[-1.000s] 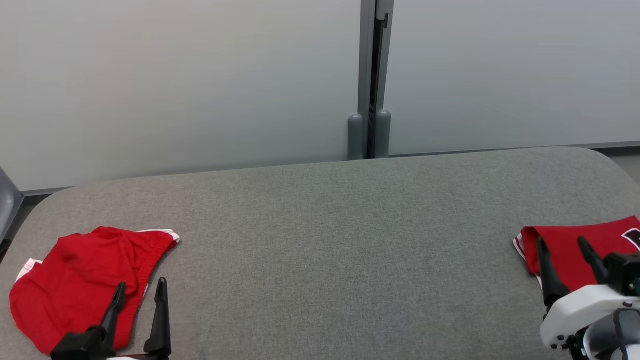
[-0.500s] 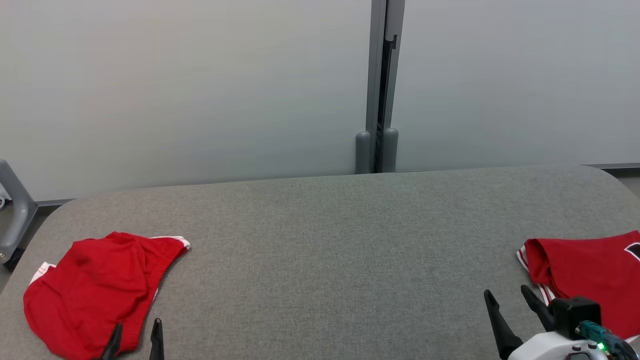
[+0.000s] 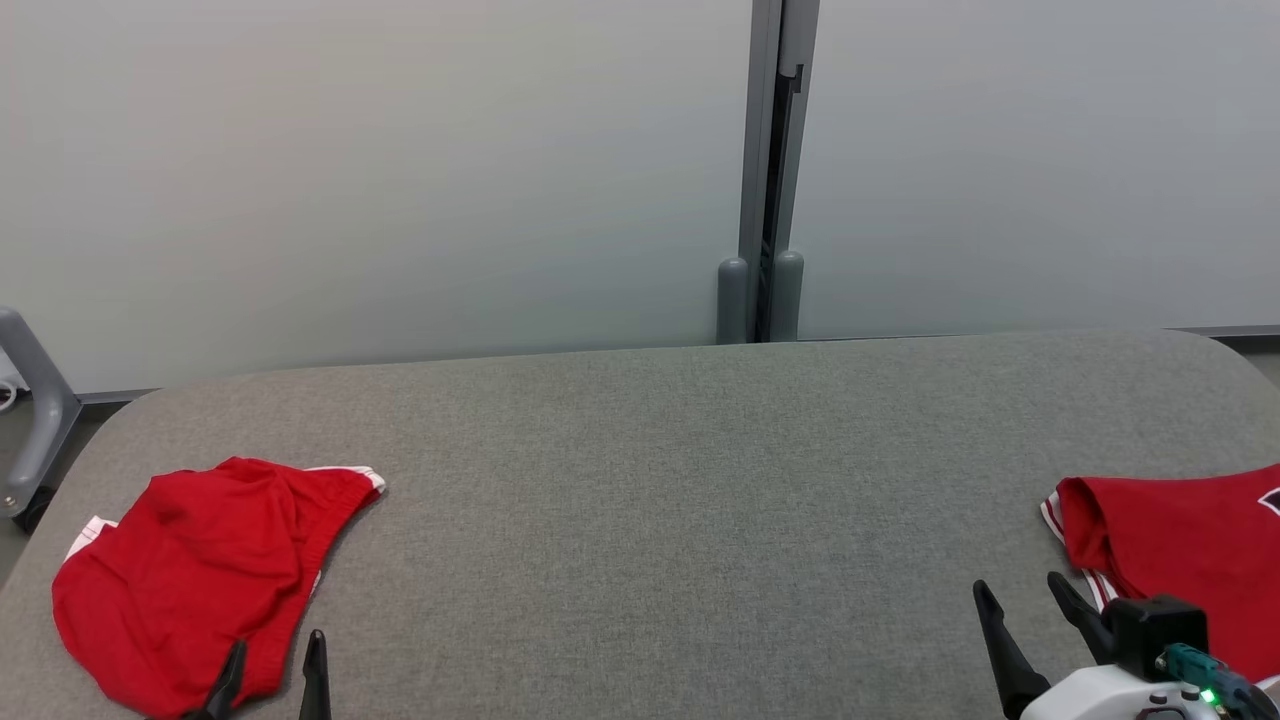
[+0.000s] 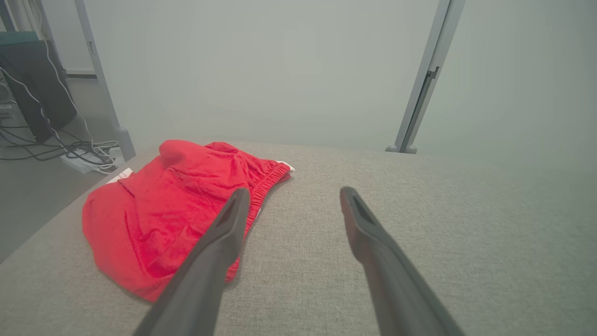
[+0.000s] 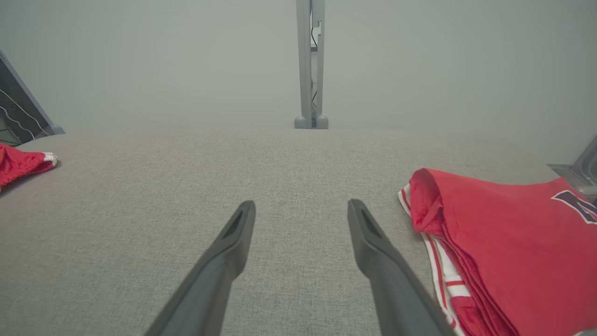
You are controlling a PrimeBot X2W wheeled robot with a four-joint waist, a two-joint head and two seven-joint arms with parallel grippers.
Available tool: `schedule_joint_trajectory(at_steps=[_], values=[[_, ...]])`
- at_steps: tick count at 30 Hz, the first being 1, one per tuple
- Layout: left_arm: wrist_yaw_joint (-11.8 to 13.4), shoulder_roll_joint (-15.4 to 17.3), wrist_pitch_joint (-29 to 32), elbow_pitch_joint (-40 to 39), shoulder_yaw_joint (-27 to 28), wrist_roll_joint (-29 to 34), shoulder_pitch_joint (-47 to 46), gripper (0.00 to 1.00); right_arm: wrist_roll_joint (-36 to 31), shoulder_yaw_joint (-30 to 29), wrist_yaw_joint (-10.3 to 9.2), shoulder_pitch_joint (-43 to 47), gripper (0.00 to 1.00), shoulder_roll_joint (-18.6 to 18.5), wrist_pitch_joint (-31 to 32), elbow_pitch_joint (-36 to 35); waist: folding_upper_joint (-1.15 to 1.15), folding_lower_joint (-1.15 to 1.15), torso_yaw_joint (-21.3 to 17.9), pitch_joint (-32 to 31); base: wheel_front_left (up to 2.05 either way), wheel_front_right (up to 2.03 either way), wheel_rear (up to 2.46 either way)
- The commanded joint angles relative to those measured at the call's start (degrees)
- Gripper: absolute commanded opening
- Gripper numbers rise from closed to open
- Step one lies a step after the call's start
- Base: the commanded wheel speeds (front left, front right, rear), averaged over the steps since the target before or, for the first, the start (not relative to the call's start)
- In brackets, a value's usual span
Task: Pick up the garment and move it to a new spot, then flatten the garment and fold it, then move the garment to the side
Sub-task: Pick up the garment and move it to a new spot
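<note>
The left gripper [image 3: 277, 655] stood wide open and empty at the near-right edge of the crumpled red shorts [image 3: 190, 580]. One finger overlapped the elastic hem, though whether it touched the cloth could not be told. The right gripper [image 3: 1018, 605], just as wide and holding nothing, hung just left of a folded red jersey [image 3: 1180, 540] at the near right of the grey table [image 3: 650, 480]. The jersey looked done, so the pick-up of the shorts seemed in hand. Next, the left gripper would need to drop onto the hem, close, and carry the shorts toward the middle.
</note>
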Motion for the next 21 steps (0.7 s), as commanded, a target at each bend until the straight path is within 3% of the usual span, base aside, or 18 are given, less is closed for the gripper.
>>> schedule_joint_trajectory(at_steps=[1,9,21], values=[[0.35,0.19,0.09,-0.36,0.04,0.0,-0.41,1.0,-0.27,-0.61,0.01,0.47,1.0,-0.06,-0.52,-0.26,0.0,0.0,0.09,0.04,0.0,0.0,0.0],[1.1,1.0,1.13,-2.47,-0.24,0.38,-0.47,1.0,0.38,-0.48,0.01,0.87,1.0,0.17,-1.0,-0.26,0.0,0.0,4.0,-0.03,0.0,0.0,0.0],[2.88,2.84,3.56,-7.13,-0.35,1.24,1.83,1.0,3.55,1.22,0.01,0.84,1.0,0.2,-3.19,1.53,0.0,0.0,18.5,-1.62,0.0,0.0,0.0]])
